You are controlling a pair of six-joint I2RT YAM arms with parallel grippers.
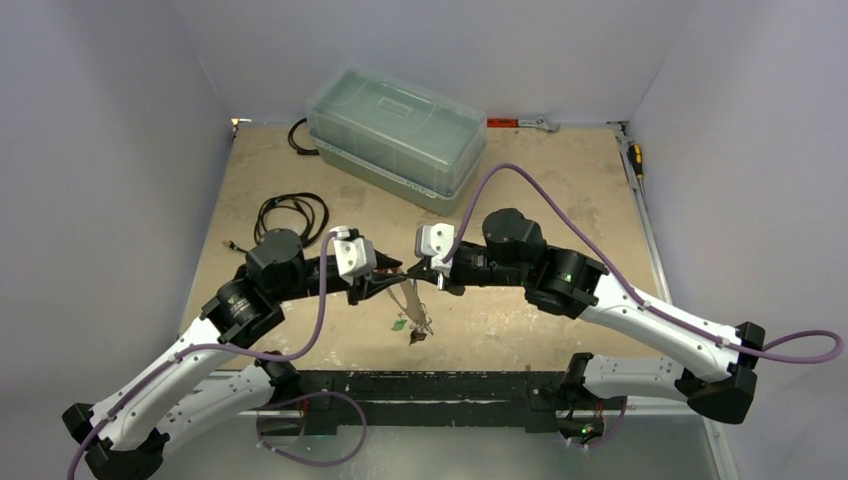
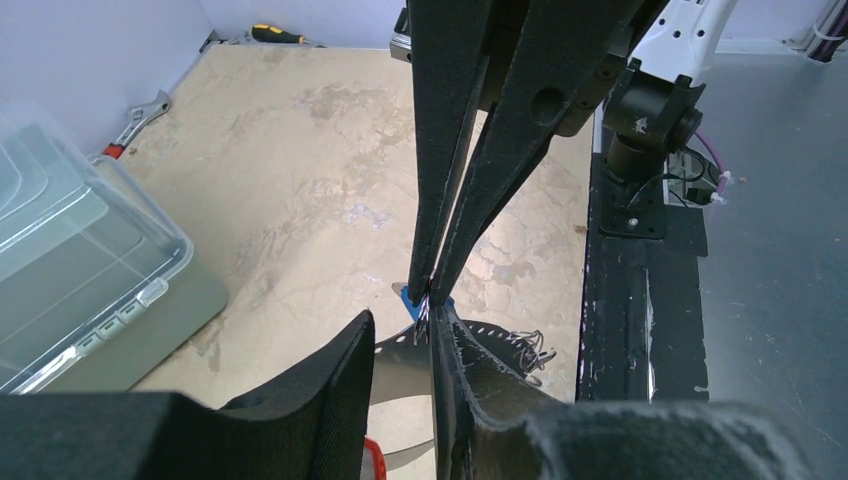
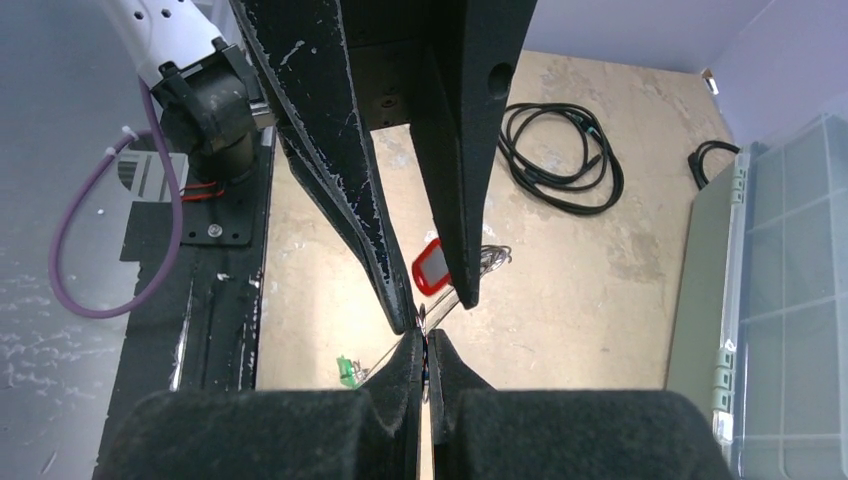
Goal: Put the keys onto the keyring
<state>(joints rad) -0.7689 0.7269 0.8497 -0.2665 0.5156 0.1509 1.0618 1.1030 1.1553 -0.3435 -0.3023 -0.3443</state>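
Note:
The grey keyring disc (image 1: 411,303) hangs tilted above the table between my two grippers. In the left wrist view its band (image 2: 400,365) spans the gap between my left gripper's (image 2: 405,320) fingers, which do not hold it. My right gripper (image 3: 425,345) is shut on a thin wire ring, tip to tip with the left fingers. A red tag (image 3: 432,268) and a green tag (image 3: 345,372) hang from the disc. Several wire rings (image 2: 530,347) sit on its rim. In the top view the grippers, left (image 1: 385,283) and right (image 1: 425,275), meet at mid-table.
A clear lidded plastic box (image 1: 395,135) stands at the back. A coiled black cable (image 1: 292,215) lies left of centre. A wrench (image 1: 530,123) and a screwdriver (image 1: 634,160) lie at the far edges. The black base rail (image 1: 420,385) runs along the near edge.

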